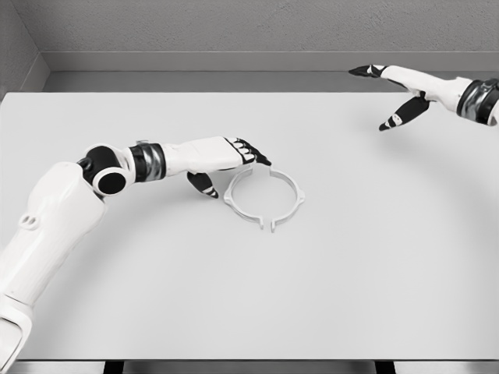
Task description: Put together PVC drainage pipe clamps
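Head view looks down on a white table [374,296] set against a grey wall [234,23]. 2 white half-rings [263,199] lie near its middle, forming a circle with small gaps. Left hand [226,160] sits just beside them, fingertips [261,158] at the ring's upper edge, gripping nothing. Right hand [405,93] hovers at the far right edge, fingers spread, empty. Wide bare surface surrounds the ring.

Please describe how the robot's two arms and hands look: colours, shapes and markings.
Both arms have smooth white shells with black and grey ringed joints. The left hand and right hand are white with black fingertips. The left arm's elbow is a round black joint. No cables show.
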`<state>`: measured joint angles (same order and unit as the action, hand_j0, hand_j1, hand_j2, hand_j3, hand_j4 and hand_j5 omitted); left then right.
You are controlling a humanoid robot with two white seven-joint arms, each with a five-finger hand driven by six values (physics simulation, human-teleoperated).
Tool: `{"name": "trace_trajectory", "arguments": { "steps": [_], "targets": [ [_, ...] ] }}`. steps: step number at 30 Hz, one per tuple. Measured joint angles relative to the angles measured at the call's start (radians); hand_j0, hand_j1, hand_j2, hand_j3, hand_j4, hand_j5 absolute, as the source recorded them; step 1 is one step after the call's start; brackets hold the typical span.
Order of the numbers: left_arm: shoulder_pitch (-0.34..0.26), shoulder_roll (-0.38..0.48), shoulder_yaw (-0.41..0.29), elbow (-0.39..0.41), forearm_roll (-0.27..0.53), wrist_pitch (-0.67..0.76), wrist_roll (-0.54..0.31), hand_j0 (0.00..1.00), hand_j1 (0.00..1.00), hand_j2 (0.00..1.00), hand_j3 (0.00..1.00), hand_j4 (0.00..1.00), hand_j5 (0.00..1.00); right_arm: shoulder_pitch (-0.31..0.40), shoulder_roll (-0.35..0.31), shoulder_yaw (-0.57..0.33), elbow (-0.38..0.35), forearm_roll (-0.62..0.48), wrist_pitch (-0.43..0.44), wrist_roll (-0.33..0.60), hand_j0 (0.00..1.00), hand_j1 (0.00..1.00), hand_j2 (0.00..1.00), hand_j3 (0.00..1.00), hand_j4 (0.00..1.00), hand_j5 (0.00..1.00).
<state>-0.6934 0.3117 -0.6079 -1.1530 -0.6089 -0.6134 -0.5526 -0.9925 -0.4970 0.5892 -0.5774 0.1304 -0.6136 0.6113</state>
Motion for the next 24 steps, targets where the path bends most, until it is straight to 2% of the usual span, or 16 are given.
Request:
{"name": "trace_trajectory", "arguments": {
  "steps": [24],
  "targets": [
    [-0.003,-0.031,-0.023,0.004,-0.006,0.000,0.000,1.00,1.00,1.00,1.00,1.00,1.00,-0.002,-0.036,0.001,-0.044,0.000,0.000,0.000,1.00,1.00,1.00,1.00,1.00,1.00]
  ]
}}
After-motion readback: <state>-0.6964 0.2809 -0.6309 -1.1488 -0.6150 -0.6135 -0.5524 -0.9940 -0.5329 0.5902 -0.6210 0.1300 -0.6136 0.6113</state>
